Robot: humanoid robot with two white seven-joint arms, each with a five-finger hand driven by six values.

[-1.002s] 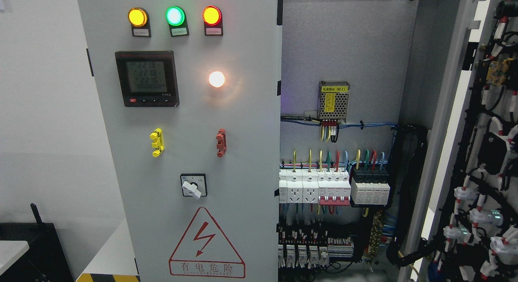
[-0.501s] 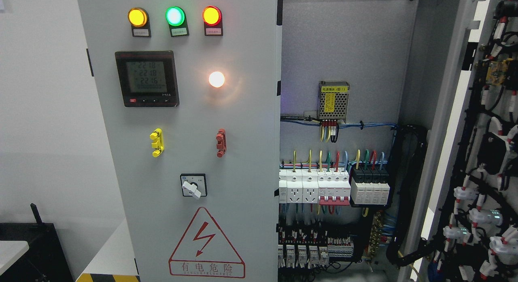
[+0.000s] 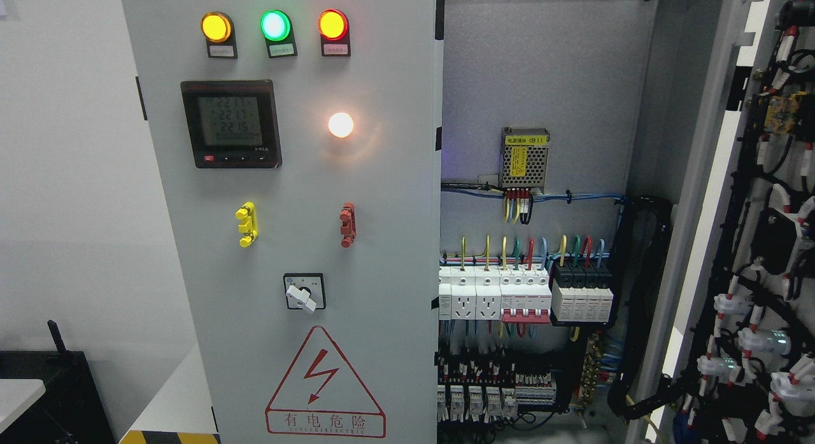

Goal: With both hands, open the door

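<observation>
A grey electrical cabinet fills the head view. Its left door (image 3: pixel 382 195) stands closed and carries three lit lamps (image 3: pixel 274 25), a black meter (image 3: pixel 230 123), a white lamp (image 3: pixel 340 125), a yellow handle (image 3: pixel 246 224), a red handle (image 3: pixel 347 225) and a rotary switch (image 3: pixel 304 293). The right door (image 3: pixel 758 240) is swung wide open at the picture's right, its wired inner face showing. Neither of my hands or arms appears anywhere in the picture.
Inside the open half are a power supply (image 3: pixel 524 157), rows of breakers (image 3: pixel 493 294), coloured wires and a black cable bundle (image 3: pixel 643 304). A white wall lies to the left, with a dark box (image 3: pixel 57 393) at the lower left.
Only the digits on the meter have changed. The doors stand as before and no hand has come into view.
</observation>
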